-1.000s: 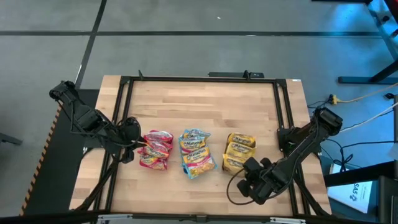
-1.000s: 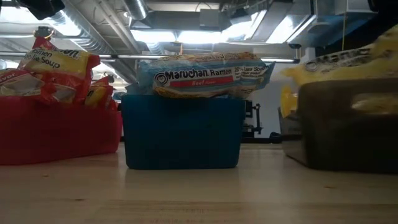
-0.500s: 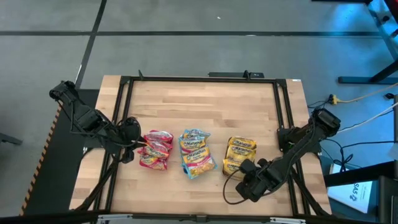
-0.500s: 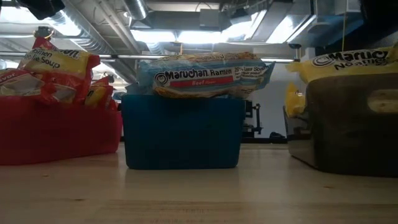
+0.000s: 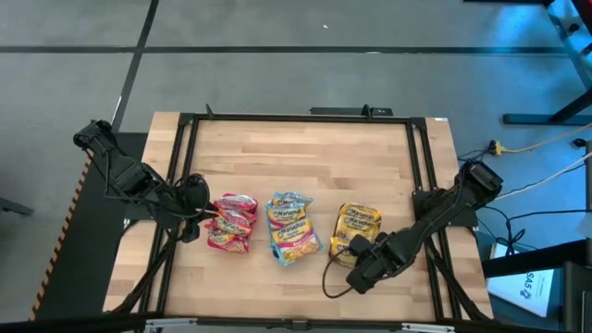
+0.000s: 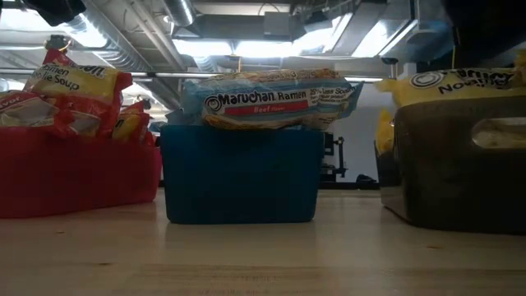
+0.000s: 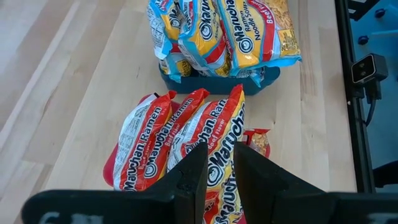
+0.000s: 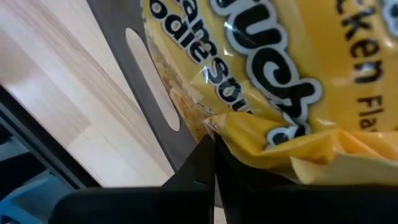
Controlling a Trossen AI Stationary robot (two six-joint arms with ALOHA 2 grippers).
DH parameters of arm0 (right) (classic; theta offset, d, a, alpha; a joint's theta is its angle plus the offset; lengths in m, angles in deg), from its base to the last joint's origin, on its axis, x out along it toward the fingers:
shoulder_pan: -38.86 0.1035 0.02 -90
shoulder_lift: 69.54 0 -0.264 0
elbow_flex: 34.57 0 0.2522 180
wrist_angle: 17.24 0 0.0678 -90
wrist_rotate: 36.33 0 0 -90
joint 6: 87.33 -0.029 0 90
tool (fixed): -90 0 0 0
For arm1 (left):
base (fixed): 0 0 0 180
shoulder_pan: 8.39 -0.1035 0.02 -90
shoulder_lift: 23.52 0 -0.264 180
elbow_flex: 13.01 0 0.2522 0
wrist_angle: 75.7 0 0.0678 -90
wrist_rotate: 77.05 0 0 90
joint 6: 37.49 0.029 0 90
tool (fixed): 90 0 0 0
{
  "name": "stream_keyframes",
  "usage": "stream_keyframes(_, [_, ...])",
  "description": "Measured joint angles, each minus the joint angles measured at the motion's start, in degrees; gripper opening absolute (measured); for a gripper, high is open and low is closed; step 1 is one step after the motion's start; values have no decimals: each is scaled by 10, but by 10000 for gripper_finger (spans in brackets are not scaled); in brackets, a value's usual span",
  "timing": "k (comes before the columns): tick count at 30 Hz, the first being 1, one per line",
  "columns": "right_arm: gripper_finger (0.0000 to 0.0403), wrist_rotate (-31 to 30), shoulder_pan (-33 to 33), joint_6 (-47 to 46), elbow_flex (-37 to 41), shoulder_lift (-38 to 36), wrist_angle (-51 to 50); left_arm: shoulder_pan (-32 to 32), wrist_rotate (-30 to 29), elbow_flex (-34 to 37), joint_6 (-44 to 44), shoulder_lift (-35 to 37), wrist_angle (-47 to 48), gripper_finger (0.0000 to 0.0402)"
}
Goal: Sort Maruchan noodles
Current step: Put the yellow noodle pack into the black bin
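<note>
While the right gripper [image 5: 350, 252] works at the near edge of the pale wooden slatted table [image 5: 305, 157], its two dark fingers [image 8: 205, 163] are pressed together on a fold of a crinkly yellow plastic Maruchan ramen packet [image 8: 273, 74], pinching it just above the rim of the dark grey rectangular tray [image 8: 134, 68]. From above, that tray's load of yellow packets [image 5: 359, 222] lies at about four o'clock from the table's middle.

At six o'clock from the middle sits the teal rectangular tray [image 6: 238, 174], heaped with blue-edged Maruchan ramen packets [image 5: 291, 227]; one labelled beef lies flat across its top in the low view. At about eight o'clock stands the plain red tray [image 6: 74, 168], filled with red and orange Maruchan ramen packets [image 5: 233, 222].

Left gripper [image 5: 205, 220] hangs at the nine o'clock side of the red heap, just beside it. Its fingers [image 7: 249, 171] stand a little apart over the red packets, gripping nothing that shows.
</note>
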Motion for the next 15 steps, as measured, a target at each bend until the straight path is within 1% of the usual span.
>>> stream_keyframes(15, [87, 41, 1, -4, 0, -1, 1, 0, 0, 0, 4, 0, 0, 71])
